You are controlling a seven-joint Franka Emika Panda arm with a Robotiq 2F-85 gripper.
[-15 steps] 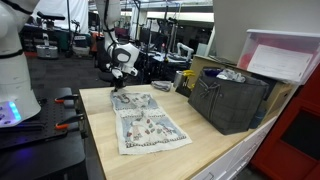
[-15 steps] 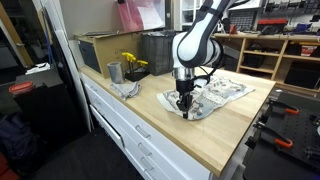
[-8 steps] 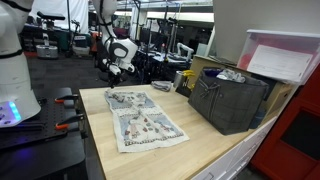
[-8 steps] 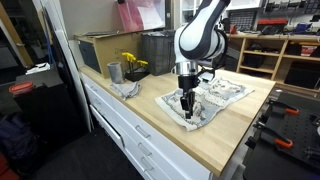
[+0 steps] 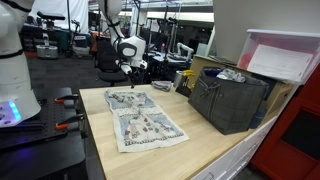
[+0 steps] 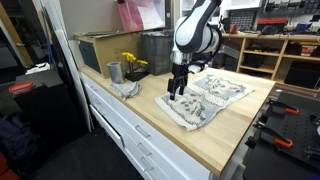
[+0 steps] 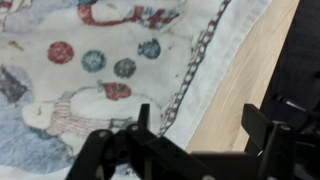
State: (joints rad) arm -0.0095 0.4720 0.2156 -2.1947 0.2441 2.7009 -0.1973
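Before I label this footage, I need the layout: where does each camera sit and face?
An exterior view: off the table end, looking along the cloth toward the gripper above it.
An exterior view: off the drawer front, looking across at the arm.
Wrist view: looks down on cloth; fingers frame it.
All share the cloth.

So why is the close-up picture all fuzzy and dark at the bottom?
In the wrist view, the printed cloth looks soft and blurry, probably because the camera is so near it, and the open jaws show only as black shapes. In an exterior view, a blue light glows at the edge, and the wooden table is evenly lit.
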